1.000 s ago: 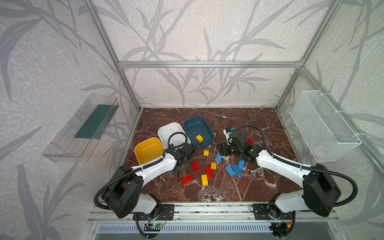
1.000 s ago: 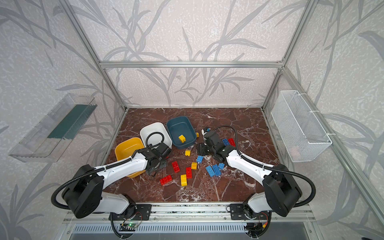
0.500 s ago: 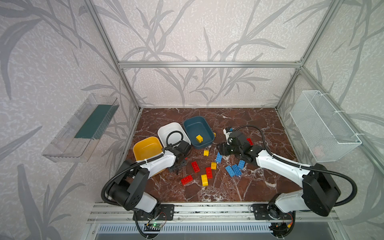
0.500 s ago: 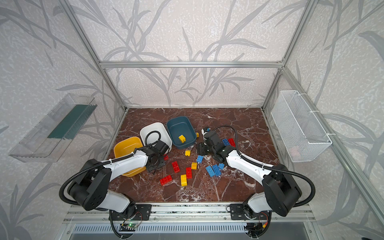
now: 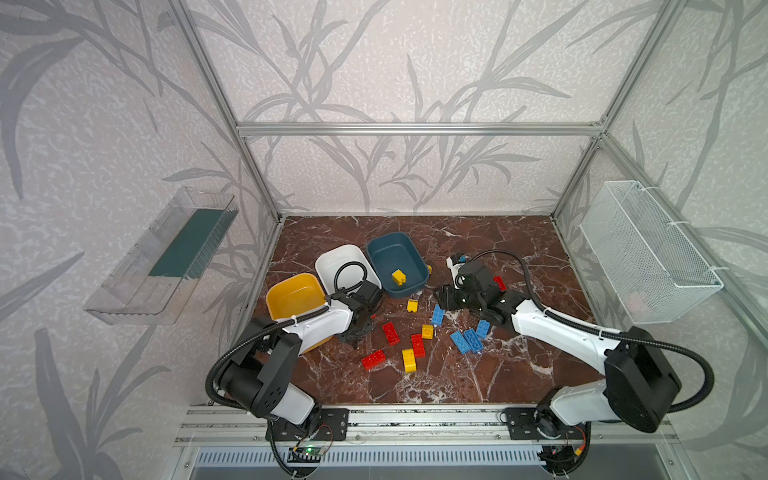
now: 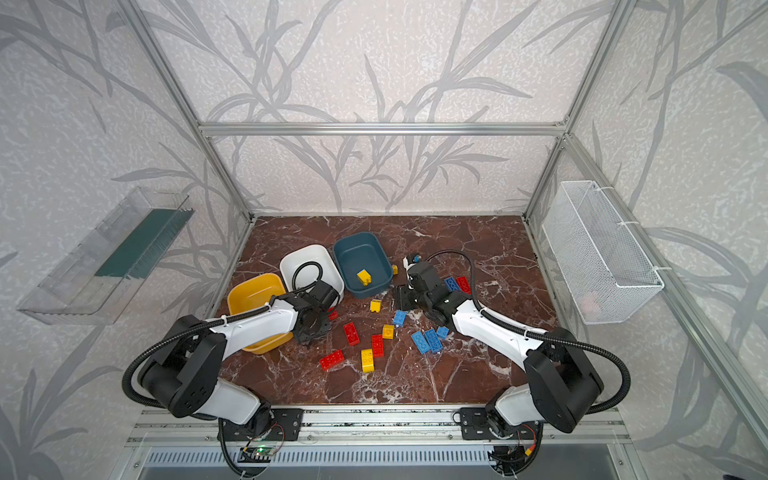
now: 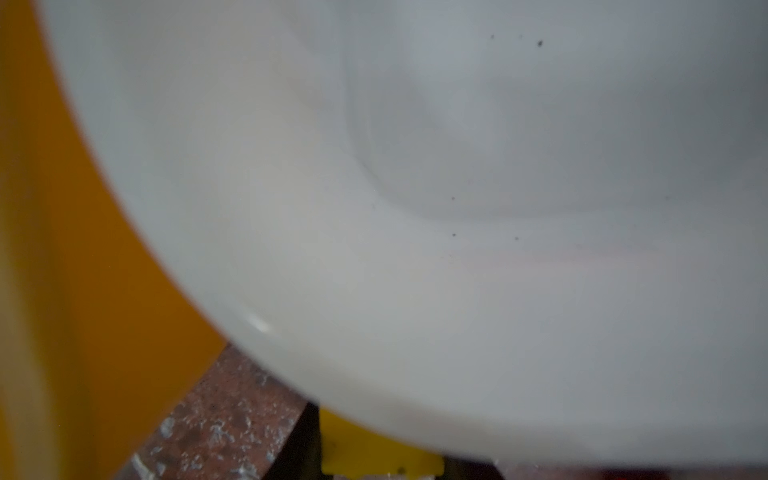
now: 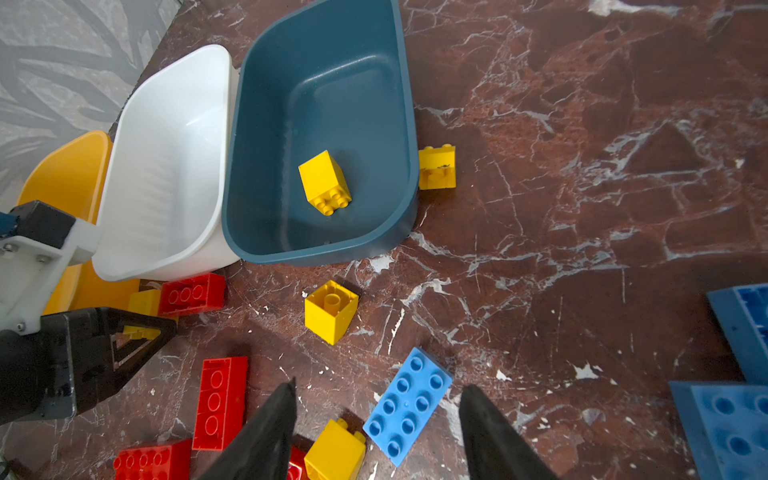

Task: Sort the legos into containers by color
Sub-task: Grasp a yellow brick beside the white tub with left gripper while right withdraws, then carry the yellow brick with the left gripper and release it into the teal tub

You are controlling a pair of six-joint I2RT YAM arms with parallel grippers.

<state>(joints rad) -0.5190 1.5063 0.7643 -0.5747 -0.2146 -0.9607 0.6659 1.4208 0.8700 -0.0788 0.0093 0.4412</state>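
Note:
My left gripper (image 5: 368,316) sits low at the white tub's (image 5: 332,259) front corner, shut on a small yellow lego (image 7: 374,449); a red lego (image 8: 191,293) lies right beside it. The yellow tub (image 5: 278,291) and the teal tub (image 5: 376,245) flank the white one. One yellow lego (image 5: 398,277) lies inside the teal tub. My right gripper (image 8: 378,388) hangs open over a long blue lego (image 8: 407,401), with nothing between its fingers. Red, yellow and blue legos are scattered on the marble floor, among them a red one (image 5: 390,333) and a blue cluster (image 5: 469,340).
A white wire basket (image 5: 648,257) hangs on the right wall and a clear plastic tray (image 5: 166,257) on the left wall. Aluminium frame posts bound the floor. A yellow lego (image 8: 436,166) leans against the teal tub's outside, and a red one (image 5: 500,282) lies behind the right arm.
The left gripper's jaws have closed on the yellow lego beside the white tub, and the arm has shifted slightly left. The right arm has hardly moved.

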